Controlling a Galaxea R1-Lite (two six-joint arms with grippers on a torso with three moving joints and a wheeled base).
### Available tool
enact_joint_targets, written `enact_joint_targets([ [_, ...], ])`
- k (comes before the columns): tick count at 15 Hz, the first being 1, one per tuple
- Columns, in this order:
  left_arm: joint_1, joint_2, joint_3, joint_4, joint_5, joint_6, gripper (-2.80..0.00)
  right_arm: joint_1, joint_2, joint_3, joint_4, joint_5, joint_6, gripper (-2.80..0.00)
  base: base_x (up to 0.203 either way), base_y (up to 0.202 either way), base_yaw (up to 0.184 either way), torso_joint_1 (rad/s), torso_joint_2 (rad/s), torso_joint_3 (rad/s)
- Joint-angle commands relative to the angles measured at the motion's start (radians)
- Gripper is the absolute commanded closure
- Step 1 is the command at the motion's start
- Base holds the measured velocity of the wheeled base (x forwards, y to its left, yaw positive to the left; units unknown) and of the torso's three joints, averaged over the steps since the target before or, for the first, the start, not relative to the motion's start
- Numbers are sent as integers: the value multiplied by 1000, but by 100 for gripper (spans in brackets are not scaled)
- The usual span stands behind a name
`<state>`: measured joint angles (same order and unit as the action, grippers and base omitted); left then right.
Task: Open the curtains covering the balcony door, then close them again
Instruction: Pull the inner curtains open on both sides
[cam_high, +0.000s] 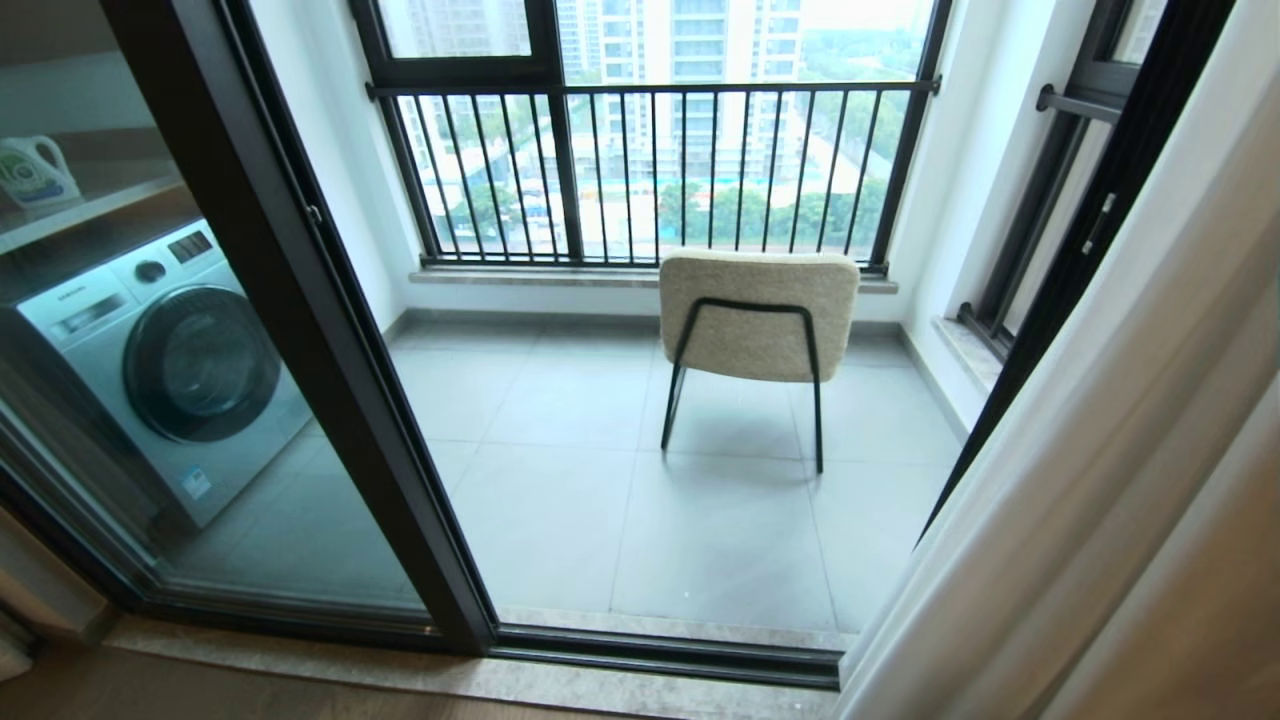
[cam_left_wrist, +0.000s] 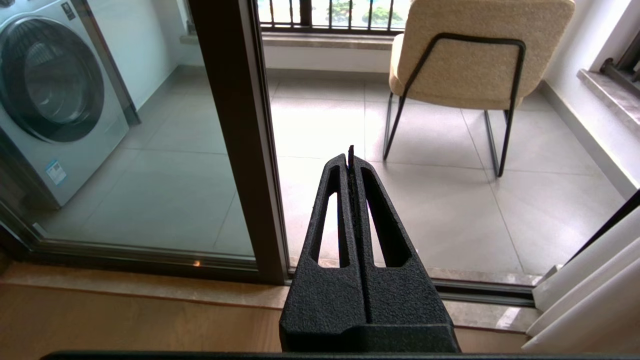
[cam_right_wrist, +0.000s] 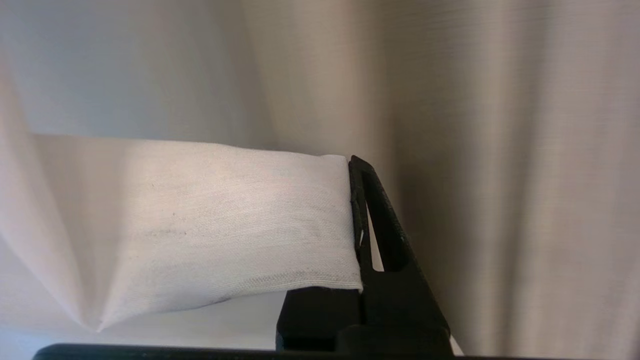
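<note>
The sheer white curtains (cam_high: 1060, 480) are gathered at the right edge of the doorway, so the balcony shows. The balcony door (cam_high: 330, 330) has a black frame and a glass panel on the left. In the right wrist view my right gripper (cam_right_wrist: 352, 162) is shut on a fold of the white curtain fabric (cam_right_wrist: 210, 225), which drapes over one finger and hides it. This gripper does not show in the head view. My left gripper (cam_left_wrist: 350, 155) is shut on nothing and hangs low over the wooden floor before the door frame (cam_left_wrist: 235, 125), with the curtains' hem (cam_left_wrist: 590, 300) off to its side.
A beige chair (cam_high: 757, 315) with black legs stands on the balcony tiles before the black railing (cam_high: 650, 170). A washing machine (cam_high: 165, 370) sits behind the left glass. The door track (cam_high: 660, 650) crosses the threshold. Thicker beige drapes (cam_right_wrist: 500, 150) hang behind the held fabric.
</note>
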<state>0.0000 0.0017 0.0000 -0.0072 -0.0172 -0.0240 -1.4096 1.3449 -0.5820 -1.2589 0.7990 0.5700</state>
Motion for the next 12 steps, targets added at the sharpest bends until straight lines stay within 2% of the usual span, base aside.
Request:
enact_joint_targets([
  [1,0,0,0,0,0,-1,0,1,-93,39,-7,133,5,0,0,0,0,0,0,0],
  [2,0,0,0,0,0,-1,0,12,-113,60,-8,193,5,0,0,0,0,0,0,0],
  [4,0,0,0,-1,0,-1,0,58,-141,89,-7,246,5,0,0,0,0,0,0,0],
  [8,0,0,0,0,0,-1,0,157,-172,158,-6,277,7,0,0,0,0,0,0,0],
  [12,-1,0,0,0,0,-1,0,183,-178,219,-7,295,2,0,0,0,0,0,0,0],
])
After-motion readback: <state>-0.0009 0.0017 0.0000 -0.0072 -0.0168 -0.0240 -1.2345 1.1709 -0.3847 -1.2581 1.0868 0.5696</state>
